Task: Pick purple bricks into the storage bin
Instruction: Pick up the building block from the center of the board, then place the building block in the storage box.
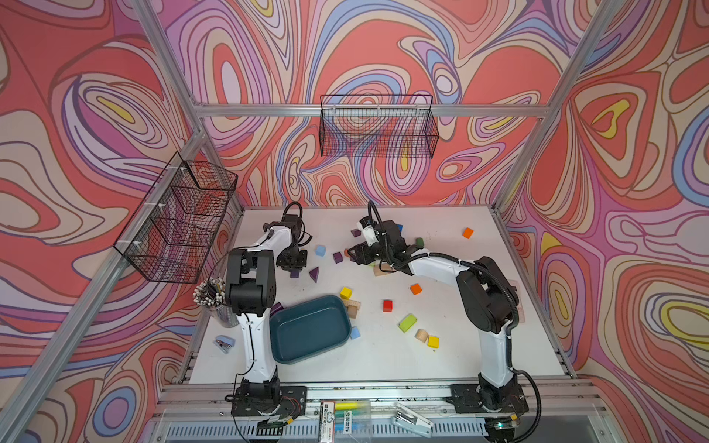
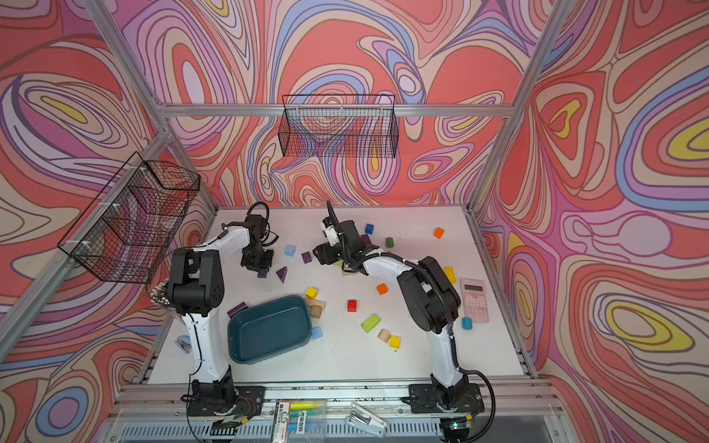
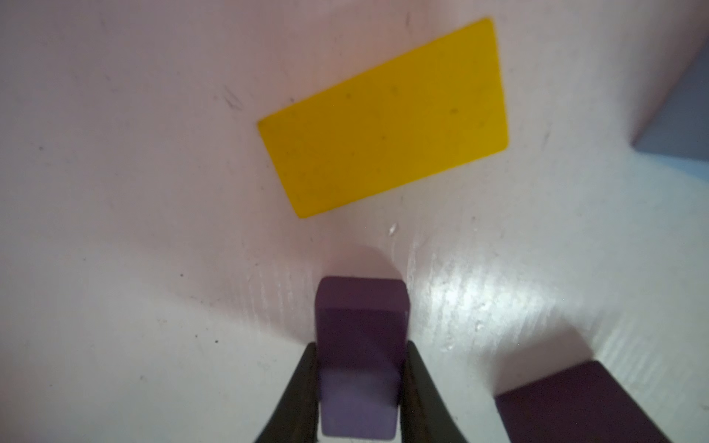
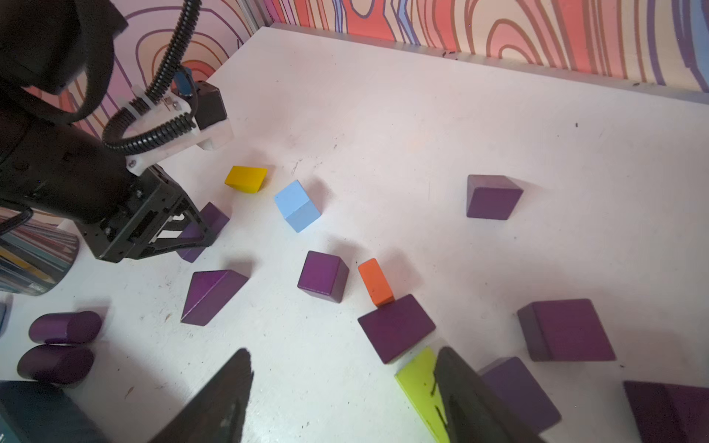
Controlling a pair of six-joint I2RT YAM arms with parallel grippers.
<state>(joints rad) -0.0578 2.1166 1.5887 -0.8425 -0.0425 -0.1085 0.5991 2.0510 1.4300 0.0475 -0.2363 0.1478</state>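
Observation:
My left gripper (image 3: pixel 360 345) is shut on a small purple brick (image 3: pixel 360 307) that rests on the white table; both fingers press its sides. In both top views it points down at that brick (image 1: pixel 294 273) (image 2: pixel 262 273), far-left of the storage bin (image 1: pixel 310 329) (image 2: pixel 268 330), which is an empty teal tray. My right gripper (image 4: pixel 345 351) hangs open over bare table, with nothing between its fingers. Around it lie more purple bricks: a triangular prism (image 4: pixel 211 295), a cube (image 4: pixel 323 276), a flat block (image 4: pixel 397 328) and two cylinders (image 4: pixel 65 326). The two purple cylinders lie at the bin's far-left corner.
A yellow slab (image 3: pixel 383 119), a light blue cube (image 4: pixel 297 206), an orange block (image 4: pixel 376 282) and a lime block (image 4: pixel 420 387) lie among the purple ones. A pencil cup (image 1: pixel 215 303), a stapler (image 1: pixel 224 343) and a pink calculator (image 2: pixel 474 299) sit near the table's sides. Black wire baskets (image 1: pixel 378 126) hang on the frame.

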